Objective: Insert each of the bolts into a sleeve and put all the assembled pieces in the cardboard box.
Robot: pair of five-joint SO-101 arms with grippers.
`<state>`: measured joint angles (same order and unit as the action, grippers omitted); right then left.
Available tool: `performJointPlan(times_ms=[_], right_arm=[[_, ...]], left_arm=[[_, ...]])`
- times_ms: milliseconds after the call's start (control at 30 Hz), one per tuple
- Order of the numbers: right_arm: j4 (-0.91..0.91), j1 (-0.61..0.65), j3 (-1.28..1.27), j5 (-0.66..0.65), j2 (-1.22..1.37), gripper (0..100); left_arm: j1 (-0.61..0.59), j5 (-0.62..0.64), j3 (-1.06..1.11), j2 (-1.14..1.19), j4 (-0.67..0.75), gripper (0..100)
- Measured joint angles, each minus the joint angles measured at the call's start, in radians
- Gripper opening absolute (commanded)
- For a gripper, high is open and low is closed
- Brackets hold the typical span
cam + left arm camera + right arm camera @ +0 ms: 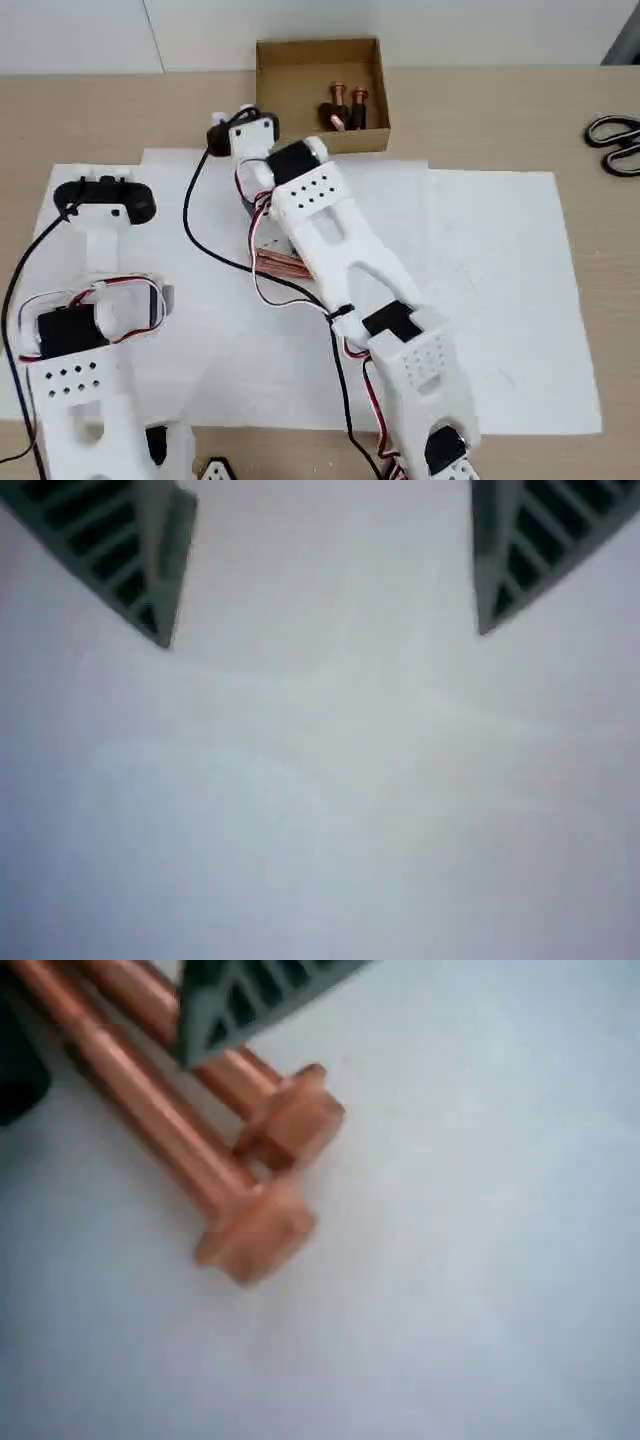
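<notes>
Here, the left gripper (320,630) hangs spread wide over the white paper (480,280), near its left edge. The right gripper (215,1030) sits over two copper bolts (200,1165) mid-sheet; whether it grips cannot be told. Three assembled pieces (343,108) lie in the right part of the cardboard box (290,85), at the paper's far edge. Scissors (615,143) lie at the table's (500,110) right edge, well apart.

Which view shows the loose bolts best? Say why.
Right wrist view: both bolts lie close up, heads clear. The high view catches a sliver of them beneath an arm; the left wrist view faces paper.
</notes>
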<state>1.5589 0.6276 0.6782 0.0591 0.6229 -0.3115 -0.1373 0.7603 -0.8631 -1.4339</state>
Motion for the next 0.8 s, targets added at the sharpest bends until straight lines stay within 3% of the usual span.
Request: performJointPlan(times_ms=[467,800], right_arm=[[-0.199,-0.005,0.000,0.000,0.121,21.6],[-0.218,-0.064,0.000,-0.002,0.153,19.5]], left_arm=[[0.000,0.000,0.000,0.000,0.000,18],[0.000,0.000,0.000,0.000,0.000,18]])
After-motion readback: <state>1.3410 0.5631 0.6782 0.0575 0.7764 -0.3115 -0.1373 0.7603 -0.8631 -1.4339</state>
